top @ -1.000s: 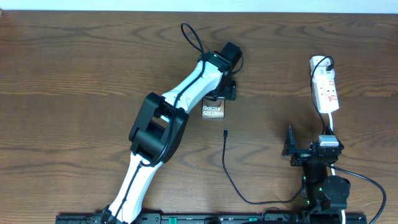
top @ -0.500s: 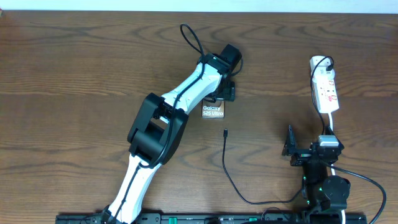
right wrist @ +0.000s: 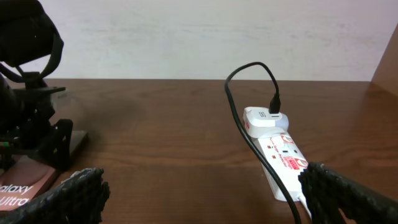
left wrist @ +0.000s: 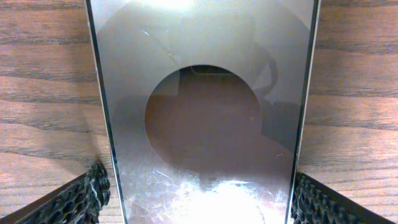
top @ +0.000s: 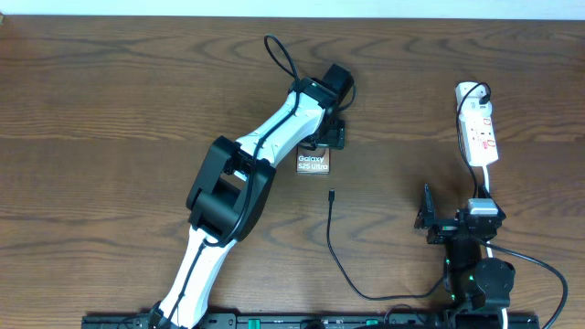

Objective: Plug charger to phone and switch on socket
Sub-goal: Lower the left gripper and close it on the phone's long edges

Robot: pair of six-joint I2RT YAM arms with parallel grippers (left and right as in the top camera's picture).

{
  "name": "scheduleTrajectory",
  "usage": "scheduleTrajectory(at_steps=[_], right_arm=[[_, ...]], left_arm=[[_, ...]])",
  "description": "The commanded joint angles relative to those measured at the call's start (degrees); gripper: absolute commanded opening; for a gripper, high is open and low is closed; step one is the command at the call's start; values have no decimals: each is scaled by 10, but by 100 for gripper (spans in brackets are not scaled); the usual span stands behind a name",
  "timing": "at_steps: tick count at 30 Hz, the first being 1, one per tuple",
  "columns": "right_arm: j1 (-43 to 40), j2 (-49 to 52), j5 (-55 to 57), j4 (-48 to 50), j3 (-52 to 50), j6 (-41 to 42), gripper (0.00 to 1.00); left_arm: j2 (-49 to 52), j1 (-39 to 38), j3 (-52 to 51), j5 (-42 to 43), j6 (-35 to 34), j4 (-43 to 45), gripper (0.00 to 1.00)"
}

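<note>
The phone lies flat on the table, with white "Galaxy S25 Ultra" text at its near end. My left gripper sits over its far end. In the left wrist view the phone fills the gap, and both open fingers sit just beside its long edges. The charger cable lies loose, its black plug tip just short of the phone's near end. The socket, a white power strip, lies at the far right. My right gripper is wide open and empty, near the strip's near end.
A white adapter with a black cable is plugged into the strip's far end. The strip's white cord runs back past my right arm. The left arm lies diagonally across the table's middle.
</note>
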Motion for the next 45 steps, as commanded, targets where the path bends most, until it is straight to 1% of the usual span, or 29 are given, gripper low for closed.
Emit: scheduleTrajectory(at_steps=[1,14,20,28,31,37,45], right_arm=[[-2,-2,2,-3,0,6,99],[-2,-2,2,-3,0,6,99],[-2,-2,2,-3,0,6,99],[-2,-2,2,-3,0,6,99],[-2,-2,2,-3,0,6,99],[-2,-2,2,-3,0,6,99],[-2,-2,2,-3,0,6,99]], left_arm=[[23,1,-25,42,3,-5,91],[23,1,-24,43,3,-4,91],[23,1,-24,87,3,-2,92],[21,-5,-24,89,9,-3,92],[21,-7,-23,77,13,-3,91],[22,-6,-23,17,5,-8,91],[22,-6,-23,5,4,-8,91]])
